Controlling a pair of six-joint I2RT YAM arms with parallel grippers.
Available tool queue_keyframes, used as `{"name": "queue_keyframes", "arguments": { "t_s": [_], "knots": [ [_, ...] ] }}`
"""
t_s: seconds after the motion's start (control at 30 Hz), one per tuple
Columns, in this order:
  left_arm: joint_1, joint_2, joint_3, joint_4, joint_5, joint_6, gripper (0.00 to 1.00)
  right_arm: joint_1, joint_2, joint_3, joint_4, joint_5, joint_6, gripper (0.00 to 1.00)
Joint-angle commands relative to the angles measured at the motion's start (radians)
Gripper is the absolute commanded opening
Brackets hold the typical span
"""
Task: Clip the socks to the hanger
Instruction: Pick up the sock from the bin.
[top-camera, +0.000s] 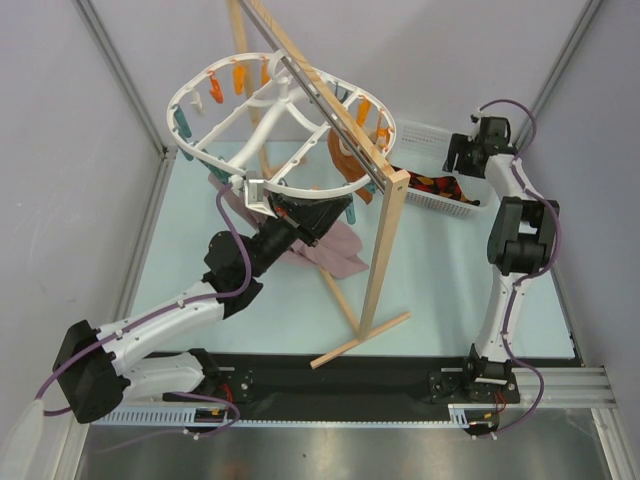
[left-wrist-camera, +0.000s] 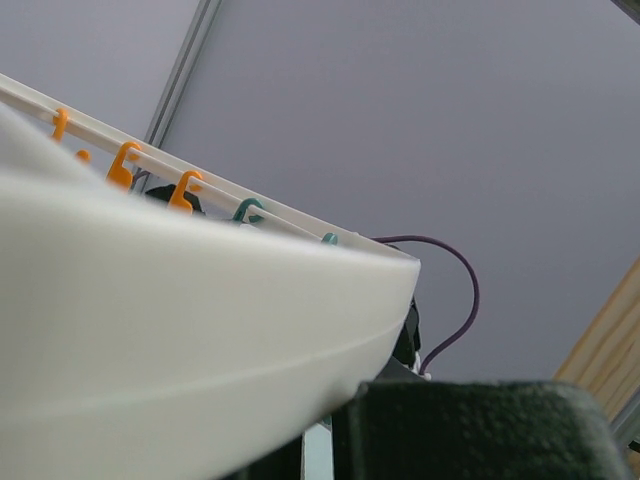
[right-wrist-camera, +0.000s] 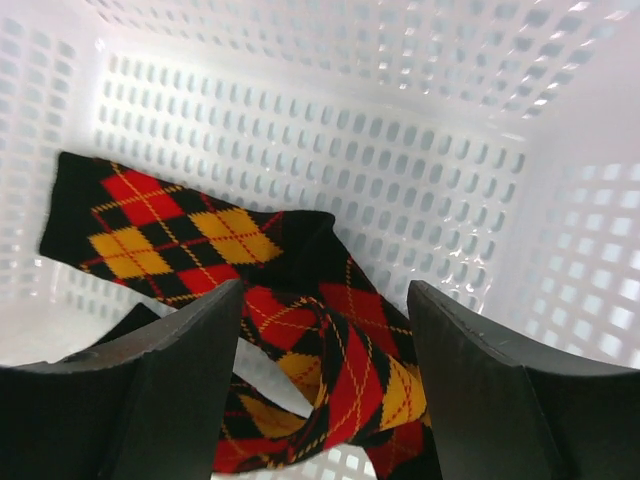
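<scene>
White plastic forms the oval hanger (top-camera: 275, 98), which hangs tilted from a wooden stand (top-camera: 385, 250) at the back left of the pale tabletop (top-camera: 440, 280), its rim ringed with orange and teal clips (left-wrist-camera: 122, 165). The left arm reaches up so that the left gripper (top-camera: 262, 198) sits at the hanger's near rim. In the left wrist view that rim (left-wrist-camera: 180, 330) fills the frame just beside one dark finger, and the gripper is closed. A mauve-pink cloth (top-camera: 335, 250) lies on the tabletop beneath the hanger. At the back right stands a white perforated basket (top-camera: 455, 205). The socks (right-wrist-camera: 180, 225), checked in black, red and orange-yellow diamonds, lie crumpled on its floor. The right gripper (right-wrist-camera: 325, 310) hangs inside the basket just above them, its two fingers spread wide and holding nothing.
</scene>
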Motion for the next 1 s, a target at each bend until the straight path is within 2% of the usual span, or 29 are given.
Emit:
{"name": "queue_keyframes", "arguments": {
  "t_s": [0.0,0.17,0.3,0.47,0.5,0.53,0.57,0.6,0.73,0.97],
  "knots": [
    [0.008,0.020,-0.030,-0.115,-0.018,-0.090,0.00,0.016,0.047,0.073,-0.098,0.029,-0.057,0.72],
    [0.009,0.020,-0.030,-0.112,-0.017,-0.090,0.00,0.016,0.061,0.065,-0.107,-0.013,-0.064,0.68],
    [0.009,0.026,-0.030,-0.109,-0.010,-0.096,0.00,0.010,0.090,0.068,-0.110,-0.045,-0.063,0.61],
    [0.009,0.030,-0.032,-0.113,-0.012,-0.098,0.00,0.000,0.102,0.090,-0.087,-0.075,-0.038,0.38],
    [0.009,0.030,-0.032,-0.115,-0.012,-0.098,0.00,-0.002,0.102,0.099,-0.083,-0.082,-0.032,0.30],
    [0.008,0.030,-0.032,-0.118,-0.012,-0.098,0.00,-0.006,0.102,0.105,-0.078,-0.080,-0.017,0.12],
    [0.009,0.030,-0.032,-0.118,-0.013,-0.098,0.00,-0.008,0.099,0.111,-0.075,-0.080,-0.005,0.04],
    [0.008,0.031,-0.032,-0.121,-0.013,-0.100,0.00,-0.010,0.095,0.125,-0.073,-0.080,0.008,0.00],
    [0.009,0.022,-0.032,-0.130,-0.020,-0.104,0.00,-0.017,0.006,0.081,-0.006,-0.095,0.069,0.00],
    [0.009,0.010,-0.035,-0.139,-0.035,-0.124,0.00,-0.014,-0.258,0.007,0.043,-0.183,0.135,0.00]
  ]
}}
